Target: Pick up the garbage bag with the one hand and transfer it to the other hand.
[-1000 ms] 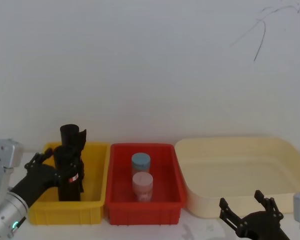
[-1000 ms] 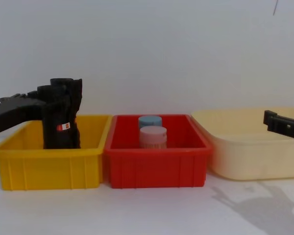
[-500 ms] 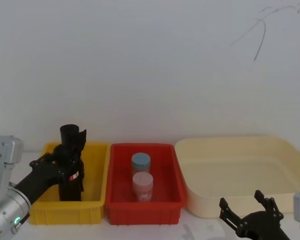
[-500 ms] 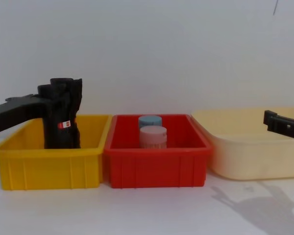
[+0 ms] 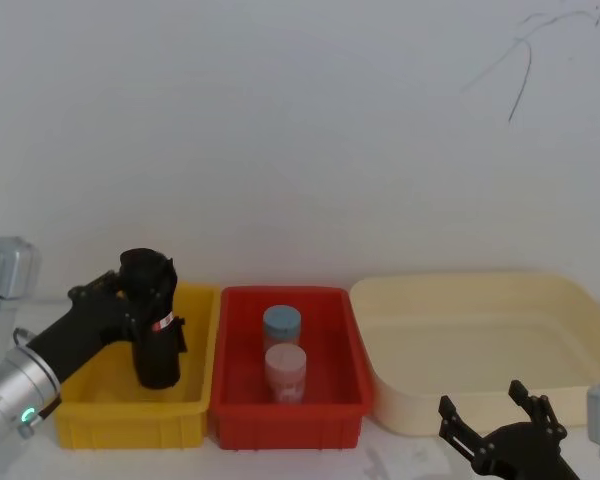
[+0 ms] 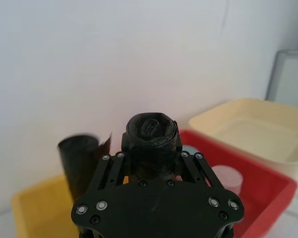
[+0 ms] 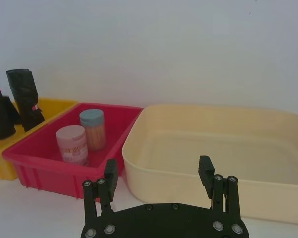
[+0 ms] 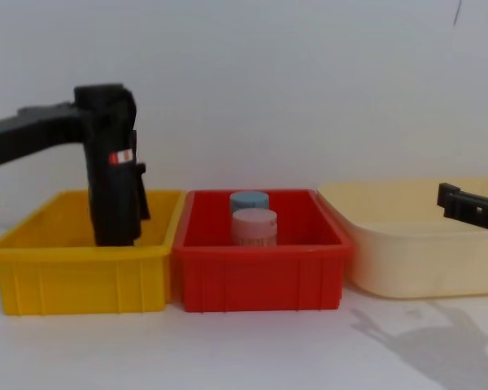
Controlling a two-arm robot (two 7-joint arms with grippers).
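Observation:
The garbage bag [image 5: 156, 345], a tall black roll with a small red-and-white label, hangs slightly tilted over the yellow bin [image 5: 90, 425]. Its lower end is still inside the bin. My left gripper [image 5: 132, 300], on the green-lit arm, is shut on its upper part. From the chest the bag [image 8: 112, 187] rises well above the bin rim, held by the left gripper [image 8: 93, 118]. The left wrist view looks down on the bag's top [image 6: 151, 129]. My right gripper [image 5: 485, 405] waits open, low at the front right, also seen as the right gripper [image 7: 158, 166].
A second black roll with a ragged top [image 6: 79, 158] stands in the yellow bin behind the held one. The red bin [image 5: 280, 420] holds a blue-lidded jar [image 5: 281, 325] and a pink jar [image 5: 285, 370]. A wide cream tub [image 5: 580, 300] sits at the right.
The left gripper has closed on the bag and lifted it upward and slightly rightward, clear of the other roll. The right gripper has not moved.

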